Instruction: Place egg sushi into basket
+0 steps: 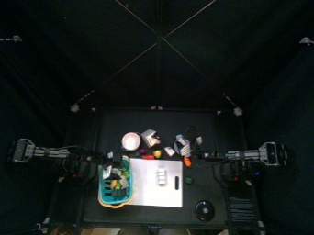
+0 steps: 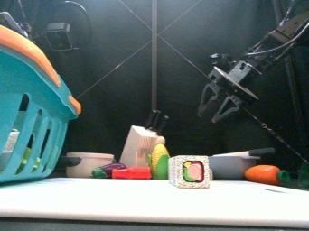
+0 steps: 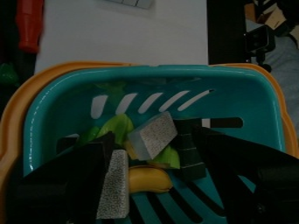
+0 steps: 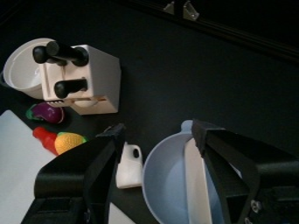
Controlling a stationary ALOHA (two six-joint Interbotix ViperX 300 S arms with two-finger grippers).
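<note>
Black curtains enclose a small black desk.

Basket: teal, orange-rimmed, at the near left, holding toy food; beside the white board.

Left tool: jaws open over the basket's inside, gripping nothing.

Right tool: raised at the right, jaws apart, empty, above a grey pan.

Egg sushi: not surely identified. A small roll stands on the board; probably light, rigid and smooth, best pinched across its flat sides.
</note>
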